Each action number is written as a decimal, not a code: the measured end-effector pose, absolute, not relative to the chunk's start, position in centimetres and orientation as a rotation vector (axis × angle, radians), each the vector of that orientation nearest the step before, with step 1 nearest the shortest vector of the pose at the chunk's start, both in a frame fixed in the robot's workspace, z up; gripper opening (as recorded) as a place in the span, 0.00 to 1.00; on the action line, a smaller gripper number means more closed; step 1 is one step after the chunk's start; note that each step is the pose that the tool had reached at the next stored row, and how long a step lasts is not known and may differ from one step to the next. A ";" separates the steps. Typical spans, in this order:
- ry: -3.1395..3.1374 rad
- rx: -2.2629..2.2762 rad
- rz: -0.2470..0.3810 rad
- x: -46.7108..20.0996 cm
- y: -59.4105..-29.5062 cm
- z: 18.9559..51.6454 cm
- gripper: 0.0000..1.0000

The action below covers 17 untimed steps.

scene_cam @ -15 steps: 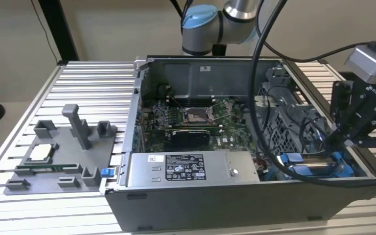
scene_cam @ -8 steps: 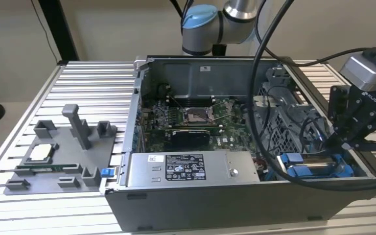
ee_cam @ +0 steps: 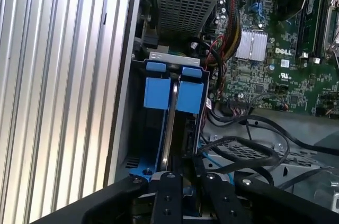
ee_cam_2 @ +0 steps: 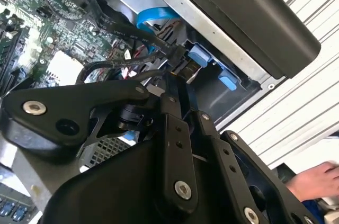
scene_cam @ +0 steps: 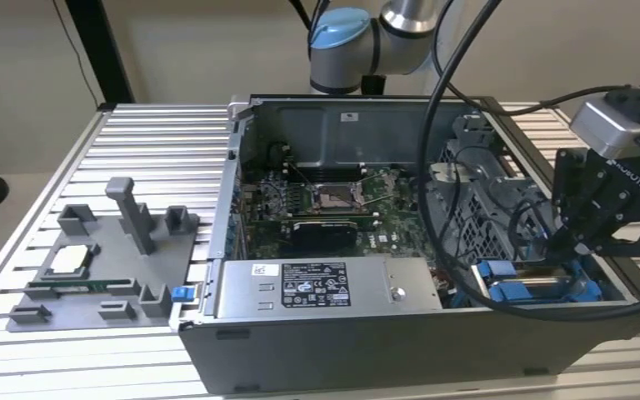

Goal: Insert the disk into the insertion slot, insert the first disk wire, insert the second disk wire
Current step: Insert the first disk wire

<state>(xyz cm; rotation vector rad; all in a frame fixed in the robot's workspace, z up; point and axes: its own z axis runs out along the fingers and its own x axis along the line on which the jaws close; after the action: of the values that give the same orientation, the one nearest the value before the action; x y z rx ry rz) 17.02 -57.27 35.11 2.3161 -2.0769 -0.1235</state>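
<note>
The disk [ee_cam: 170, 121] stands on edge in the slot [ee_cam: 168, 56], at the near corner of the case [scene_cam: 409, 350] on the exterior view's right. Its blue frame tabs sit level with the mouth of the bay, so I'd call the first step done.

The black wires [ee_cam_2: 132, 30] are another matter. In the second wrist view one runs right up toward the disk's end, and more of them loop over the metal cage [ee_cam: 302, 160] just beside the bay. Whether either one is plugged in I cannot tell, so I'd count both wire steps as open.

The gripper [scene_cam: 570, 248] hangs just over the end of the disk, pointing down into that corner. Its fingers are shut or nearly so, but I cannot tell whether it has hold of anything.

The arm [scene_cam: 348, 42] comes in from the far side and reaches over the case, with its wrist out on the exterior view's right. Its cables [scene_cam: 442, 167] droop in a long loop across the right part of the case. A person's hand [ee_cam_2: 312, 179] rests by the slatted table [scene_cam: 153, 133], well apart from the gripper.
</note>
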 end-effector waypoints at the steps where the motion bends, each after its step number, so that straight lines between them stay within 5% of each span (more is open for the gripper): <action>1: -2.079 2.314 -0.123 17.0 -57.3 35.0 0.00; 17: -2.105 2.306 -0.116 17.0 -57.1 34.4 0.00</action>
<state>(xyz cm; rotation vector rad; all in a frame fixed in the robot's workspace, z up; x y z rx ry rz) 17.02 -57.14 34.39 2.3058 -2.1049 -0.1161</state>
